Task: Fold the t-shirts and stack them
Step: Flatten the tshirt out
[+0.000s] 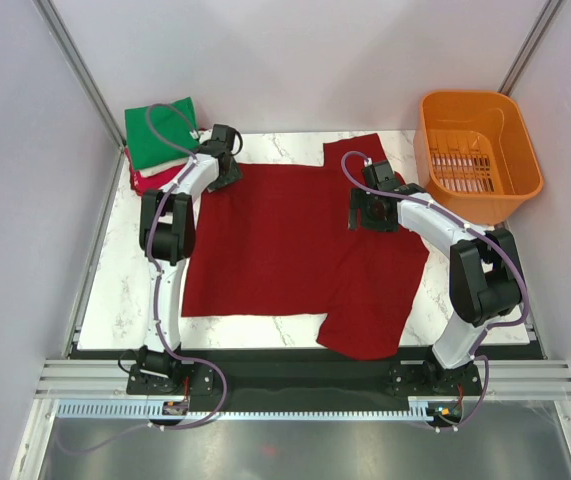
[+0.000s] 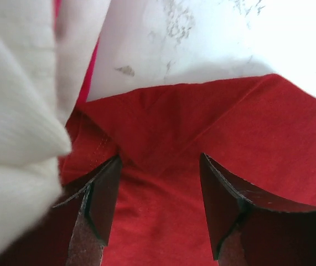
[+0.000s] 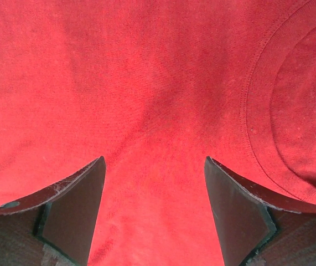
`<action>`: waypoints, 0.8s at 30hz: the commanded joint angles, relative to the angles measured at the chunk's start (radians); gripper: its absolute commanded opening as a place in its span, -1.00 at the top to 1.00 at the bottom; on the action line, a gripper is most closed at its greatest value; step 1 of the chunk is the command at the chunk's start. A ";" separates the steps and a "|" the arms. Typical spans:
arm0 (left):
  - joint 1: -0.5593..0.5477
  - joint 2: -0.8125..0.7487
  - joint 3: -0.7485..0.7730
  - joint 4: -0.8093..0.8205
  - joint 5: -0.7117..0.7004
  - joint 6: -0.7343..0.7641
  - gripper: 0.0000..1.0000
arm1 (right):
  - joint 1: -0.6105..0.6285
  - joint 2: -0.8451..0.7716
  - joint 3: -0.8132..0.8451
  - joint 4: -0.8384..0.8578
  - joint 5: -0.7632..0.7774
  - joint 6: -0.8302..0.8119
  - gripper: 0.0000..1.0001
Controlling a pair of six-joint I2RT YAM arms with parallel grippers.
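Observation:
A large dark red t-shirt (image 1: 285, 240) lies spread flat on the marble table (image 1: 115, 290). My left gripper (image 1: 227, 165) is open, low over the shirt's far left corner (image 2: 213, 127), its fingers (image 2: 105, 194) astride red cloth. My right gripper (image 1: 365, 212) is open over the shirt near its collar (image 3: 290, 122), with red cloth (image 3: 146, 100) between the fingers (image 3: 232, 205). A stack of folded shirts stands at the far left corner: green (image 1: 160, 135) on top, white (image 2: 14, 111) and pink-red (image 1: 155, 180) below.
An orange plastic basket (image 1: 477, 150) stands at the far right. The red shirt's near right part (image 1: 365, 325) hangs over the table's front edge. Bare marble (image 2: 202, 44) lies beyond the shirt's far edge. Grey walls close in both sides.

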 commanded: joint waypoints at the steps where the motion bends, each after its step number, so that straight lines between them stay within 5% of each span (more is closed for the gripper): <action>1: 0.004 -0.082 -0.044 0.008 -0.028 -0.018 -0.35 | 0.001 -0.001 0.004 0.019 -0.006 -0.007 -0.61; 8: 0.003 -0.053 -0.038 0.021 -0.002 -0.021 -0.19 | 0.001 -0.004 -0.001 0.024 -0.015 -0.004 -0.60; 24: 0.006 -0.020 0.034 0.021 -0.021 -0.003 0.77 | 0.001 -0.001 0.001 0.025 -0.014 -0.009 -0.60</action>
